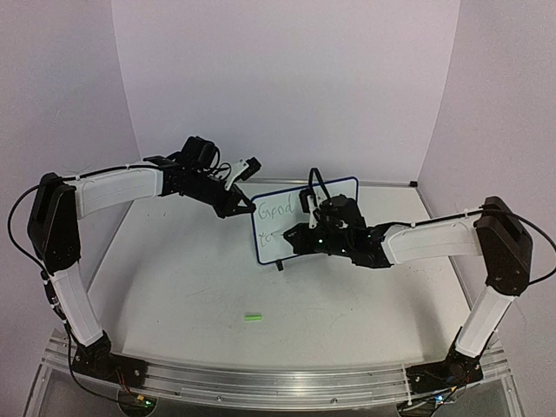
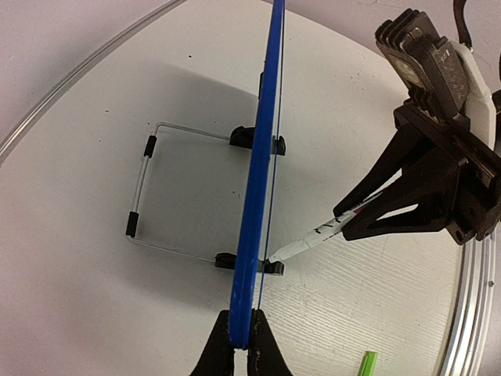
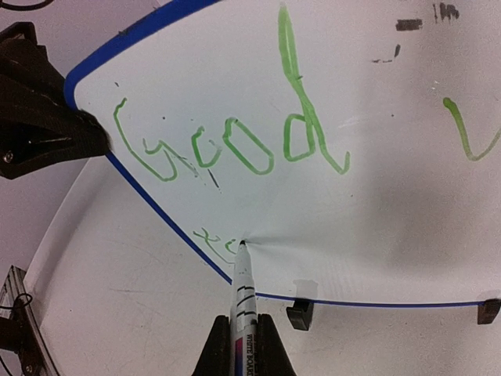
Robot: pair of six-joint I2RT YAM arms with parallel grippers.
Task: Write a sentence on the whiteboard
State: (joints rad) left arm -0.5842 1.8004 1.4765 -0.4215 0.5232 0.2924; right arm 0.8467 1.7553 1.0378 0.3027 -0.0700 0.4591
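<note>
Found the right gripper [image 3: 244,335] at bottom centre of the right wrist view, jaws closed tight on the barrel of a white marker [image 3: 242,291]. Noted the marker tip pressed against the whiteboard [image 3: 376,196] low on its face, close to the blue rim, at the end of a small green scrawl. Read the sentence [image 3: 227,145] as far as written: "Good" in green across the upper middle of that view, one further green stroke at the right edge, and the partial scrawl at the tip, too small to read with certainty. Observed the left gripper [image 2: 241,333] at bottom centre of the left wrist view, jaws pinched shut on the blue edge of the board, with two black feet [image 2: 274,145] and a thin wire stand [image 2: 149,188] showing on either side of the rim. Located the whiteboard in the overhead view at centre frame, upright on the table [image 1: 191,278], held at its left edge and faced by the marker from the right. Recorded a small green piece [image 1: 253,317] lying alone on the table below centre, well apart from the board.
</note>
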